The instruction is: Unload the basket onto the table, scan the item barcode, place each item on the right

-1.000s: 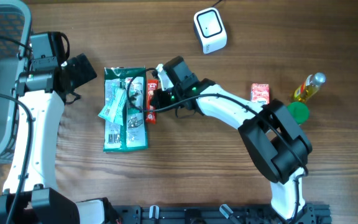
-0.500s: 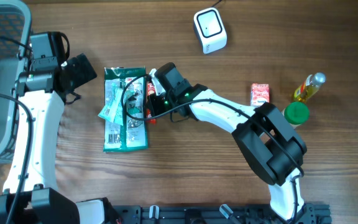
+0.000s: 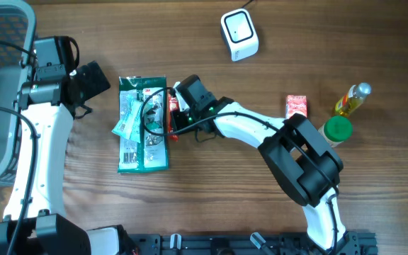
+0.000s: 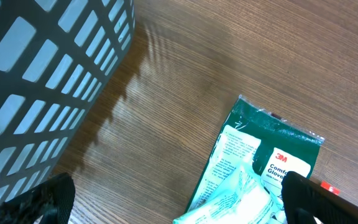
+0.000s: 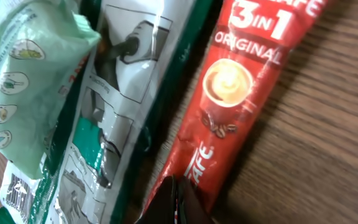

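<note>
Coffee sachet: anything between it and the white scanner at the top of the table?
Nothing visible. Overhead shows only bare table between the coffee sachet and the scanner. The green glove pack lies on the sachet's far side; the right gripper has its jaws shut on top of the sachet's end.

Bare wood runs between the scanner [image 3: 239,34] at the far edge and the green glove pack [image 3: 142,145], leaving a passage from either side. The right arm [image 3: 261,131] lies diagonally across the middle, from the red sachet [image 5: 229,112] just beside the pack back to the near right, and bars the way there. At the right a red carton [image 3: 297,107], a green-capped container [image 3: 338,128] and an oil bottle [image 3: 353,99] stand close together. The basket [image 3: 2,28] walls off the far left, near the left gripper [image 3: 99,79]. Open table [image 3: 211,205] lies in front of the pack
</note>
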Robot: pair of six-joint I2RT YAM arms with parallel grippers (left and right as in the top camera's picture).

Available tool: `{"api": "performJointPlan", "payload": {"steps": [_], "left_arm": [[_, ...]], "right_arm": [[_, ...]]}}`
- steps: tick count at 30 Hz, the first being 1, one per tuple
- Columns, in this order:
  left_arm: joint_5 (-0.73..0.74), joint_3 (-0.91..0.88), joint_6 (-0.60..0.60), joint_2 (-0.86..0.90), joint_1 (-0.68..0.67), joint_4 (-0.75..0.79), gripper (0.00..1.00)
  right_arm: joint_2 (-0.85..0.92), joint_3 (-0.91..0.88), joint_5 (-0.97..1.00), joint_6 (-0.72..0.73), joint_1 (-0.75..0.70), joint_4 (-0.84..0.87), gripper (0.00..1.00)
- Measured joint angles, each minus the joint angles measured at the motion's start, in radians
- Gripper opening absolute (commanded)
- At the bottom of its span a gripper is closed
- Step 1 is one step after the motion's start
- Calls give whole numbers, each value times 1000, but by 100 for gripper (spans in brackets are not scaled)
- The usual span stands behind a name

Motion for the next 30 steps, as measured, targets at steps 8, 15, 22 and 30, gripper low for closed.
{"api": "performJointPlan", "payload": {"steps": [8,15,22,30], "left_arm": [[0,0,0,0,0,0,100],[0,0,0,0,0,0,100],[0,0,0,0,0,0,100],[0,0,0,0,0,0,100]], "right_arm": [[-39,5,2,18,-82,-186,4],[-96,-2,21,-1,-109,-293,4],[-328,-9,27,-24,-115,-301,4],[-348,-9,28,-24,-115,-317,4]]}}
